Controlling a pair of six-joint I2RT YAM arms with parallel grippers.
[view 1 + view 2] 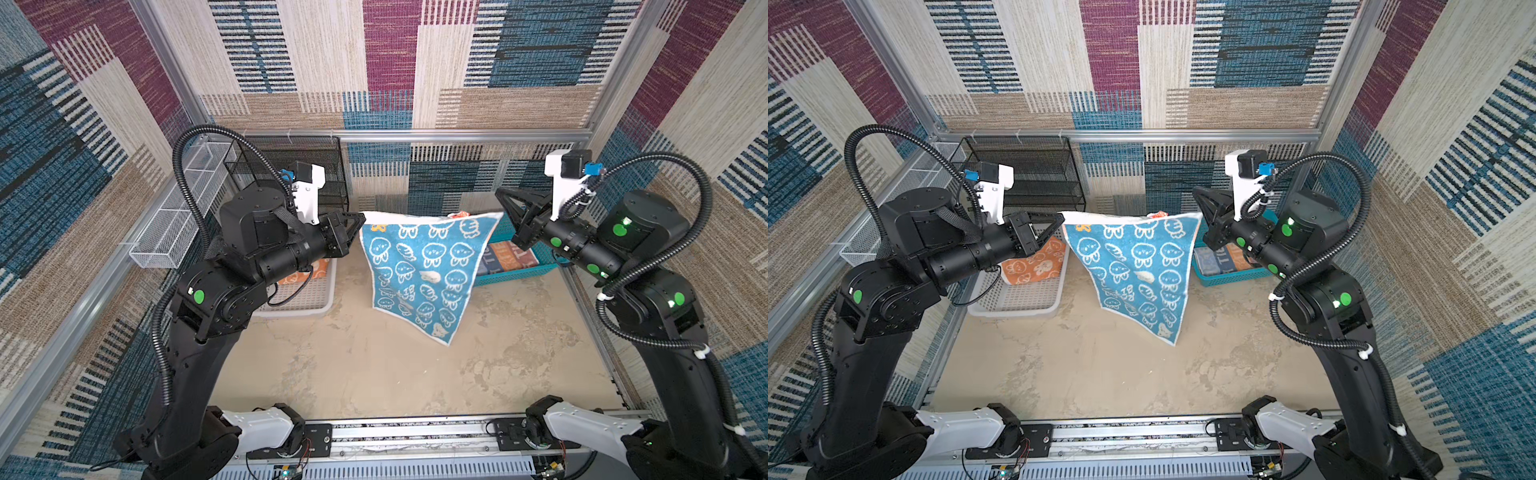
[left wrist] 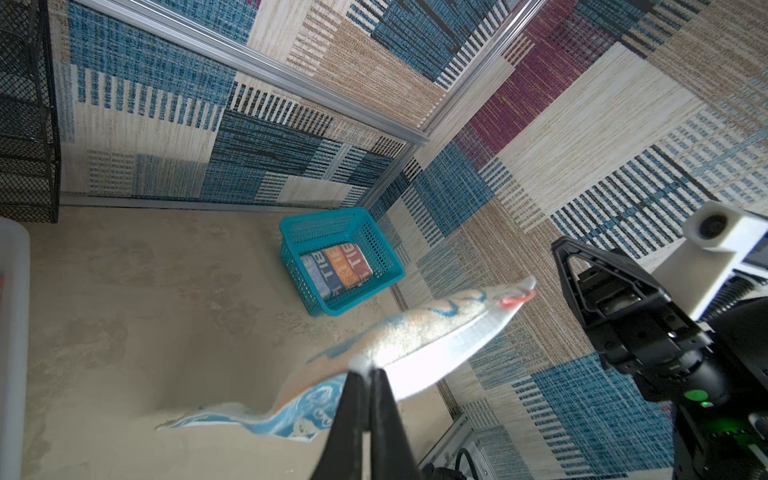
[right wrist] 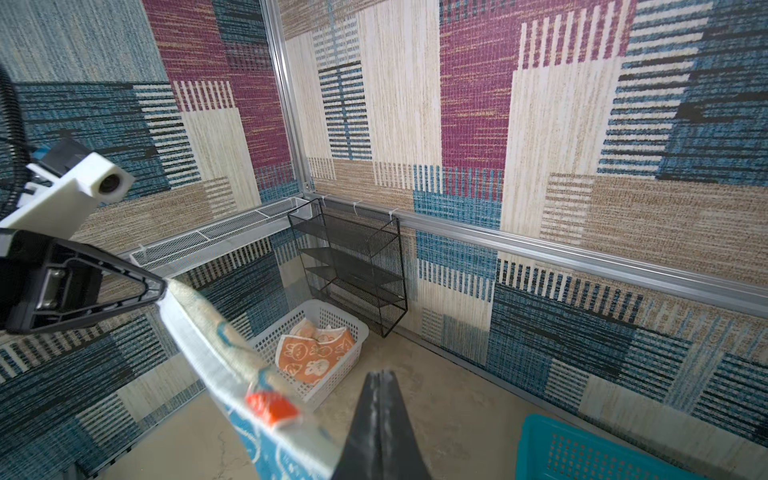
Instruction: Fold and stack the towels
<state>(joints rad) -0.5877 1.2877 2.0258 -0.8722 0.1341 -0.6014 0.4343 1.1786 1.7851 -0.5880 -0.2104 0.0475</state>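
At far left, I note the orange towel [image 1: 1034, 266] lying in the white basket [image 1: 1017, 309]. Left gripper [image 1: 360, 216] clamps a corner of the teal towel [image 1: 419, 266], which hangs above the table [image 1: 374, 374]. Right gripper [image 1: 498, 192] is closed beside the opposite corner; grip unconfirmed. Lettered towel [image 2: 336, 272] sits in the teal basket [image 2: 332, 307].

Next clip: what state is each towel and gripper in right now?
teal towel: hanging spread in the air, one top corner pinched.
orange towel: lying rumpled in white basket.
lettered towel: folded in teal basket.
left gripper: shut on teal towel's corner.
right gripper: shut, no cloth seen between fingers.
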